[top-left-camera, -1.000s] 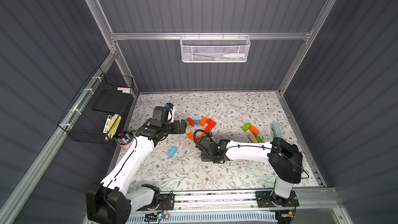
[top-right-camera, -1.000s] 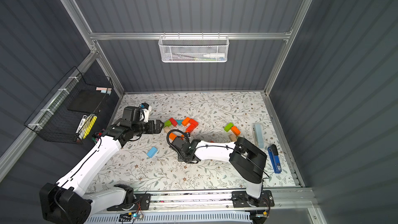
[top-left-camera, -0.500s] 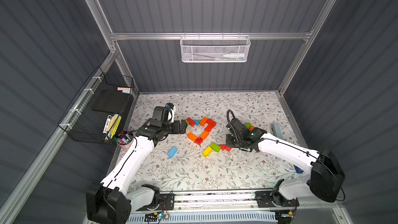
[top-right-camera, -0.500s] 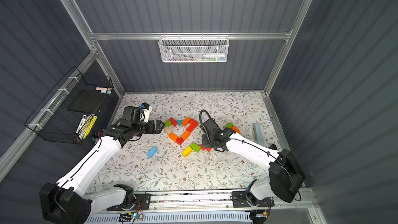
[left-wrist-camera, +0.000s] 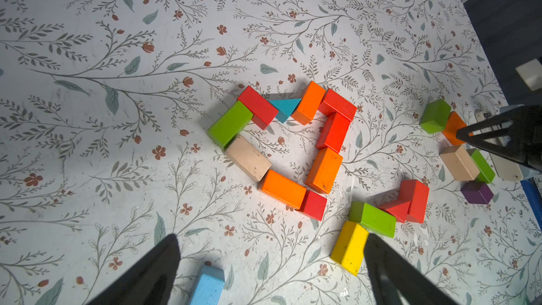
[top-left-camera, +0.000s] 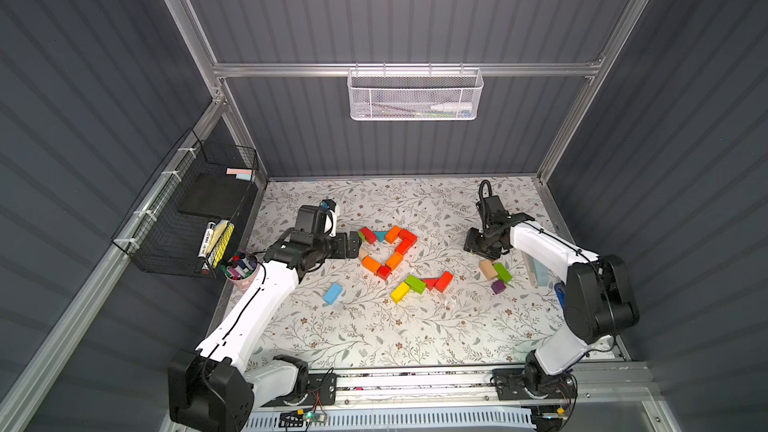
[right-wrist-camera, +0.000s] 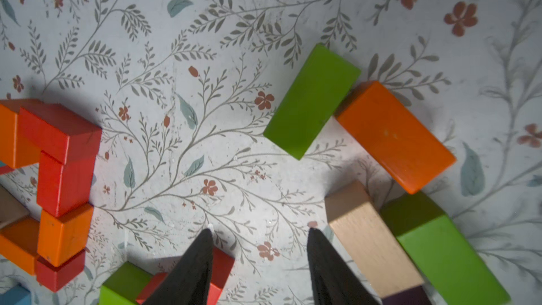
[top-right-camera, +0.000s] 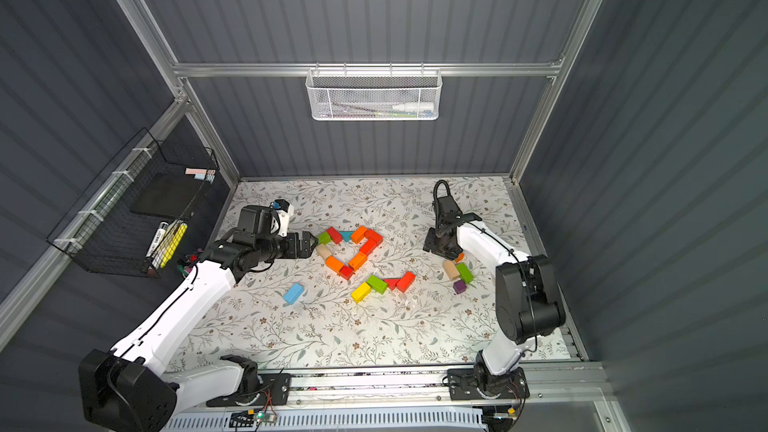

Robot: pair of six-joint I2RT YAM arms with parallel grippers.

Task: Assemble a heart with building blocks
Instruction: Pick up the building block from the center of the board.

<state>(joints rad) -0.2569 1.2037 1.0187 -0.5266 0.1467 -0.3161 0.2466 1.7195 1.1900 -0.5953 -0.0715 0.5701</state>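
**Both pincers released near a ring of blocks**

The ring of building blocks [top-left-camera: 370,263], red, orange, green, tan and teal, lies on the floral mat [top-left-camera: 374,338]. The left gripper [top-left-camera: 354,245] sits just beside the ring's green-and-tan side. The left wrist view shows its fingers [left-wrist-camera: 158,262] spread wide with nothing between them. The right gripper [right-wrist-camera: 260,230] hangs well apart from the ring on the opposite side, jaws parted over bare mat, grasping nothing.

Only the right wrist view shows in full the green brick [right-wrist-camera: 312,101] and orange brick [right-wrist-camera: 394,136], which meet at a corner. In both top views the right arm's wrist covers them almost wholly. The top views show the light blue brick [top-left-camera: 332,292] whole, on the base-rail side of the ring, while the left wrist view cuts it off. The yellow brick [top-left-camera: 400,291] lies near the ring on that same side. The tan brick [top-left-camera: 487,270] and purple cube [top-left-camera: 498,286] lie farther from the ring, by the right gripper.

A marker [top-left-camera: 205,238] stands in the black wire basket [top-left-camera: 166,218], far from the ring beyond the left arm. Its print is too small to read.
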